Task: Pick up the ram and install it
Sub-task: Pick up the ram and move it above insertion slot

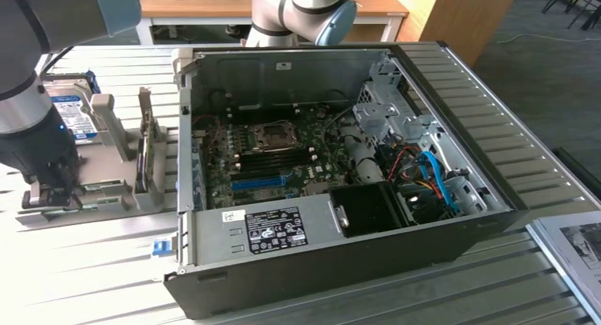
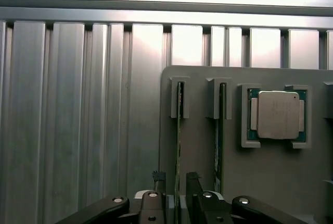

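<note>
The ram (image 2: 178,130) is standing on edge in a slot of the grey holder (image 2: 200,140), leaving both faces free for gripping. The jaws are sitting apart, straddling it without clamping. A second stick (image 2: 219,130) and a processor (image 2: 278,114) are occupying neighbouring holder pockets.

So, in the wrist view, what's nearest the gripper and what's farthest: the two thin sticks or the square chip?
1. The ram, straddled by the open gripper.
2. The second stick, next over in the grey holder.
3. The square chip, in its recess past both sticks.
</note>
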Tool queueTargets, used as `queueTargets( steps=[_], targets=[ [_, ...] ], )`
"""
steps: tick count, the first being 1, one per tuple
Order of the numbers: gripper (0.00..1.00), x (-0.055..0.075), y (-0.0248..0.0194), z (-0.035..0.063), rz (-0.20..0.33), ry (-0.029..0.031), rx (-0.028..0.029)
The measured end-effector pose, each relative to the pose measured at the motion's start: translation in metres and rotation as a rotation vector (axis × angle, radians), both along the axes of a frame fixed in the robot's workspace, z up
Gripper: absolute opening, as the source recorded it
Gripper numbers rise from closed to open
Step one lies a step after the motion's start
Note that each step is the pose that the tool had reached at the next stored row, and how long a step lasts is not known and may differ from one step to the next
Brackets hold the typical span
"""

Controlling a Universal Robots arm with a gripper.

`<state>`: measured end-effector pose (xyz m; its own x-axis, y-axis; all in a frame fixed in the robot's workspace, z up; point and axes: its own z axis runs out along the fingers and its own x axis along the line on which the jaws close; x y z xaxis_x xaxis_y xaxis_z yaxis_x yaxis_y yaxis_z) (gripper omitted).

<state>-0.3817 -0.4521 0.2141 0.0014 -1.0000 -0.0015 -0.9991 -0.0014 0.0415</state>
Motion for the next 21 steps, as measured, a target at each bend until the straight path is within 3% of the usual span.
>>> queueTargets(
  steps=[9,21],
  targets=[
    [0.29,0.0043,0.0000,-0.0003,0.000,0.0005,-0.0001],
    [0.29,0.0043,0.0000,-0.0093,0.000,0.0005,-0.0001]
  ],
)
